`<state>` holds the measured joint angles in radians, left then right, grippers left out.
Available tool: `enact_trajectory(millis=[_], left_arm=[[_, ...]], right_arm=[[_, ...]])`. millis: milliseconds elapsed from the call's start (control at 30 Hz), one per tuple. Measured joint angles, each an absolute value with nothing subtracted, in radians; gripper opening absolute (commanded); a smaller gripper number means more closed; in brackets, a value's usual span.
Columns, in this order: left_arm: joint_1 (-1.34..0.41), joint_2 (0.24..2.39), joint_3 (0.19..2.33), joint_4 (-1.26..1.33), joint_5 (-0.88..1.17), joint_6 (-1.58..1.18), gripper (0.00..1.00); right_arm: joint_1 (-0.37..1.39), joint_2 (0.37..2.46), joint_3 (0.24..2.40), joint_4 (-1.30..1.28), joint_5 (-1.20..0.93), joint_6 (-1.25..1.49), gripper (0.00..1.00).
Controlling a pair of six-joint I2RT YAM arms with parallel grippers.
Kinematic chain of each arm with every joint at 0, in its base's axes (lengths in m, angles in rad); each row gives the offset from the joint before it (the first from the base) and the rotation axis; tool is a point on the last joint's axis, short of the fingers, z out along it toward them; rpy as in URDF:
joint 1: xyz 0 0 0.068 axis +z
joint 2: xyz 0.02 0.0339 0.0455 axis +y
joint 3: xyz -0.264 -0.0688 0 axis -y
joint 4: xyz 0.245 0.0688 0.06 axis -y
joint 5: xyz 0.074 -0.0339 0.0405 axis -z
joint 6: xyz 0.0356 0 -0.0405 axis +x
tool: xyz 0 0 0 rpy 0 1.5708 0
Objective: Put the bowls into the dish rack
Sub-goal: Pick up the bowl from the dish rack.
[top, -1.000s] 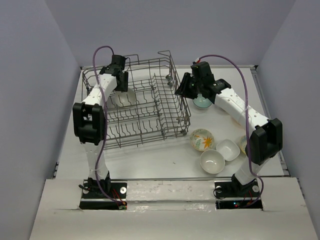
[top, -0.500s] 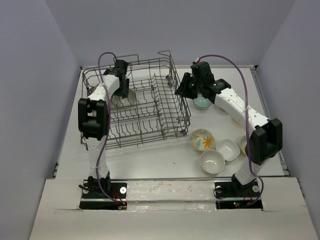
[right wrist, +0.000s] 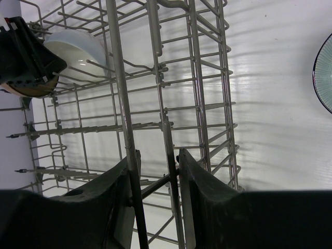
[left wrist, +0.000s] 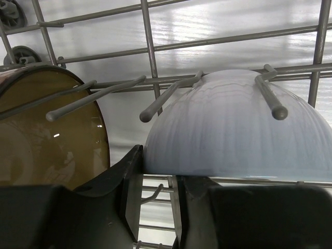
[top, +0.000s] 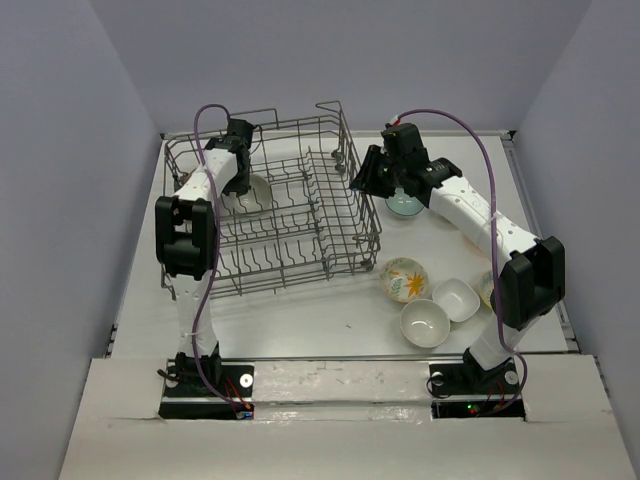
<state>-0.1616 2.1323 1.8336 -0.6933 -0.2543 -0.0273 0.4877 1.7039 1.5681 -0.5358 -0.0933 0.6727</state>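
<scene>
Surface (top: pixel 330 315): white, carries everything.

Dish rack (top: pixel 290 215): grey wire, sits left of centre on the surface and is the biggest item in view. Both arms reach to it.

Right gripper (right wrist: pixel 155 166): at the rack's right wall, about midway along it. In the wrist view the jaws sit either side of two upright wall wires and are closed against them. I read it as clamped on the rack.

Left gripper (left wrist: pixel 158 192): inside the rack, far-left section. The jaws show a narrow gap with rack wire running through it. The rim of the ribbed white bowl (left wrist: pixel 233 124) lies right at the tips. I cannot tell whether they pinch it.

Bowls in the rack: the ribbed white bowl stands on edge among the tines. The brown bowl (left wrist: pixel 46 135) stands just beside it on the left of the wrist view, also on edge.

Bowls on the surface, all right of the rack: the pale teal bowl (top: pixel 405 205) is near the right gripper. Nearer the arm bases sit the floral bowl (top: pixel 404 279), the plain white bowl (top: pixel 424 323) and the squarish white bowl (top: pixel 457 299), clustered close together. One more bowl (top: pixel 487 290) is mostly hidden behind the right arm, and I cannot make out its pattern.
</scene>
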Motion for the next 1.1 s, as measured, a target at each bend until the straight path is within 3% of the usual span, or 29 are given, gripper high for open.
enact_trajectory(millis=[167, 733, 1100], left_arm=[[-0.162, 2.132, 1.834, -0.693, -0.255, -0.027, 0.00], [-0.160, 2.075, 1.824, -0.690, -0.205, -0.015, 0.00], [-0.162, 1.872, 1.824, -0.678, -0.127, -0.027, 0.00]], right_arm=[[0.488, 1.704, 1.568, -0.535, -0.093, 0.672, 0.11], [0.488, 1.704, 1.568, -0.536, -0.090, 0.672, 0.11], [0.491, 1.704, 1.568, -0.534, -0.082, 0.669, 0.11]])
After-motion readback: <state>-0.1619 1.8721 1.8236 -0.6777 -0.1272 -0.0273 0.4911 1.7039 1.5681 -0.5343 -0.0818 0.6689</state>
